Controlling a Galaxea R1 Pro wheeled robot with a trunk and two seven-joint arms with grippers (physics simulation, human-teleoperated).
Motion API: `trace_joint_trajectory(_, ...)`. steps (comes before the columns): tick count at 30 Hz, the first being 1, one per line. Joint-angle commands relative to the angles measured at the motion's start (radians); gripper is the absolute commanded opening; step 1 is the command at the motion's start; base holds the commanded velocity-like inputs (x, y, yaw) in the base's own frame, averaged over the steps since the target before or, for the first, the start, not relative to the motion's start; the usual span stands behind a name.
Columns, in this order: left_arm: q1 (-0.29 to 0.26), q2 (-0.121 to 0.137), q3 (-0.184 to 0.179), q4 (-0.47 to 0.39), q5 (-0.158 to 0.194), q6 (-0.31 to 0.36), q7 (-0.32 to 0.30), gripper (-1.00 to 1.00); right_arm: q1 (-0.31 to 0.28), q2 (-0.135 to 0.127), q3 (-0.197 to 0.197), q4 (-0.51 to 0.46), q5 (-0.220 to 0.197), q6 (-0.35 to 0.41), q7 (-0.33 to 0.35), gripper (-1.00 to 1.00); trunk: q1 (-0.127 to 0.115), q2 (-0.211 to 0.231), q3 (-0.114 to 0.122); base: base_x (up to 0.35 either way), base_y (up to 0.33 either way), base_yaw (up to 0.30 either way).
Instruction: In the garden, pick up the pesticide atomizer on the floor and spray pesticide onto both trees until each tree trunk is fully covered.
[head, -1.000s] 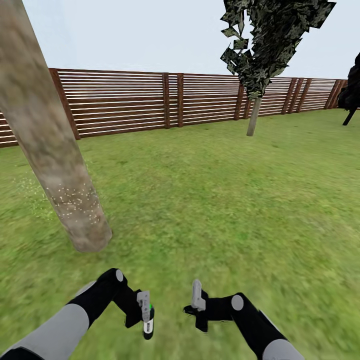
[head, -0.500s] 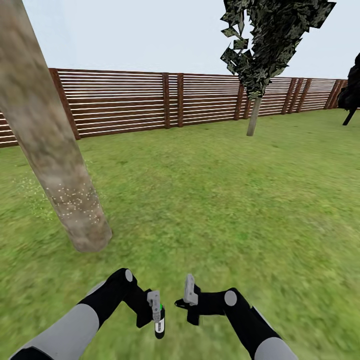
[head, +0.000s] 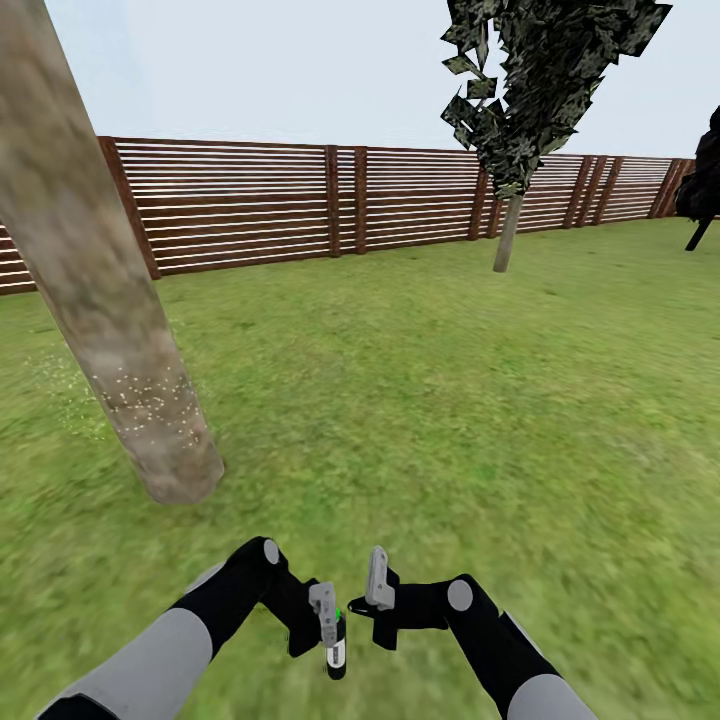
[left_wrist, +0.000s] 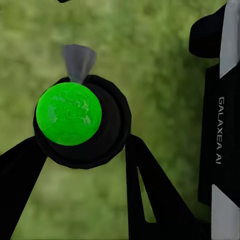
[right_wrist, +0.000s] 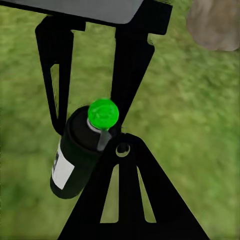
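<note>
The pesticide atomizer (head: 337, 655), a small dark bottle with a white label and a bright green top (left_wrist: 69, 114), hangs low over the lawn with my left gripper (head: 328, 612) shut on it. In the right wrist view the left fingers (right_wrist: 129, 65) clamp the bottle (right_wrist: 75, 160) from both sides. My right gripper (head: 378, 580) is shut on nothing, its tip (right_wrist: 122, 147) right beside the atomizer's nozzle. A thick pale tree trunk (head: 100, 300) leans up at the left, with white pesticide specks (head: 150, 405) on its lower part.
Green lawn (head: 450, 420) stretches to a brown slatted fence (head: 250, 205). A thin-trunked tree with dark foliage (head: 508, 235) stands by the fence at the right, and a black conifer (head: 705, 170) at the far right. The trunk's base (right_wrist: 215, 25) shows in the right wrist view.
My left gripper has carried the atomizer to the right, close up to the right gripper. The right gripper shifted slightly left at first, then held still.
</note>
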Motion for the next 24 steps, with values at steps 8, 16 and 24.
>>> trace_joint_trajectory(8, 0.000, -0.008, 0.000, -0.005, 0.004, 0.011, -0.004, -1.00, -0.001, 0.000, -0.001, -0.001, 0.009, -0.005, 0.001, -1.00, 0.000, 0.000, -0.001, 0.000, 0.000, 0.000)
trace_joint_trajectory(16, -0.001, -0.010, 0.001, -0.012, 0.007, 0.009, -0.004, -1.00, 0.000, 0.000, -0.001, -0.001, 0.009, -0.005, 0.001, -1.00, 0.000, 0.000, -0.001, 0.000, 0.000, 0.000)
trace_joint_trajectory(24, -0.001, -0.026, 0.001, -0.014, 0.007, 0.009, -0.004, -1.00, -0.001, 0.000, -0.001, -0.001, 0.009, -0.005, 0.001, -1.00, 0.000, 0.000, -0.001, 0.000, 0.000, 0.000)
